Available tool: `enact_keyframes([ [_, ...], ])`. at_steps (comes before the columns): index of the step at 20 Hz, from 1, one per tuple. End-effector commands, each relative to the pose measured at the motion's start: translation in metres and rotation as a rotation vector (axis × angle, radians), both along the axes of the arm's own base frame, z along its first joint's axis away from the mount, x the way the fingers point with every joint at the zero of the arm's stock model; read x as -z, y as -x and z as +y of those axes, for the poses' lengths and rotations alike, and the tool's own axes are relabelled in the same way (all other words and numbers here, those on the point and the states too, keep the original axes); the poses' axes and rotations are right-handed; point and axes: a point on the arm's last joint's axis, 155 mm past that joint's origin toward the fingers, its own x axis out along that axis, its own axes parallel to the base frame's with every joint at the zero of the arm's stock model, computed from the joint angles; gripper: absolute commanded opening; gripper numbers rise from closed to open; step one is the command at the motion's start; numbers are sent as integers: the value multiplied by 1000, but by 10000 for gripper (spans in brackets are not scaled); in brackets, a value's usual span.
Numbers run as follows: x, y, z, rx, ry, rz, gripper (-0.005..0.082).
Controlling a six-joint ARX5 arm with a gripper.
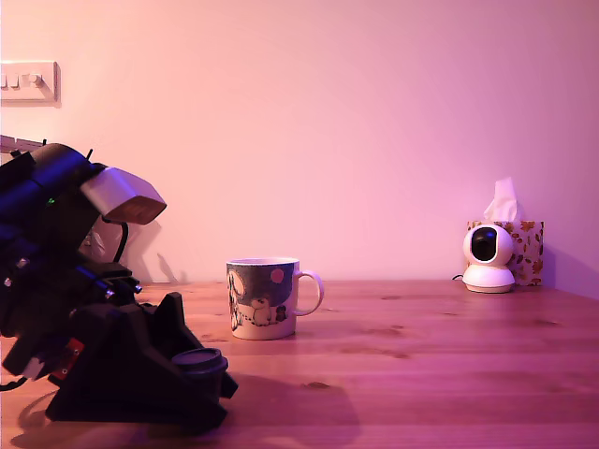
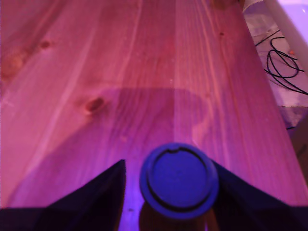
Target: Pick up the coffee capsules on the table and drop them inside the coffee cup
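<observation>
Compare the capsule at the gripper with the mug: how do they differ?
The capsule is small, plain and blue; the mug is far taller, white with a cartoon print and a handle. The capsule sits between the gripper fingers; the mug stands alone, untouched. Both are near table level.

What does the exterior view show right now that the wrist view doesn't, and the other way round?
Only the exterior view shows the mug, standing apart from the arm toward that view's right, plus the small camera, tissue box and wall switch. Only the wrist view shows black cables beyond the table edge. Both show the gripper, the blue capsule sitting between its fingers, low over the wooden table.
</observation>
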Motion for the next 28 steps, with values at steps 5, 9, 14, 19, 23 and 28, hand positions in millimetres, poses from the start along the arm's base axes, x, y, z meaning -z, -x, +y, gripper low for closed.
enact_keyframes([
  [5, 6, 6, 0, 6, -10, 32, 440],
  [9, 8, 8, 1, 6, -17, 46, 417],
  [14, 9, 9, 2, 6, -21, 53, 250],
  [19, 8, 9, 1, 6, -18, 49, 196],
  [23, 6, 6, 0, 7, -13, 42, 196],
  [28, -6, -1, -4, 10, 8, 10, 195],
])
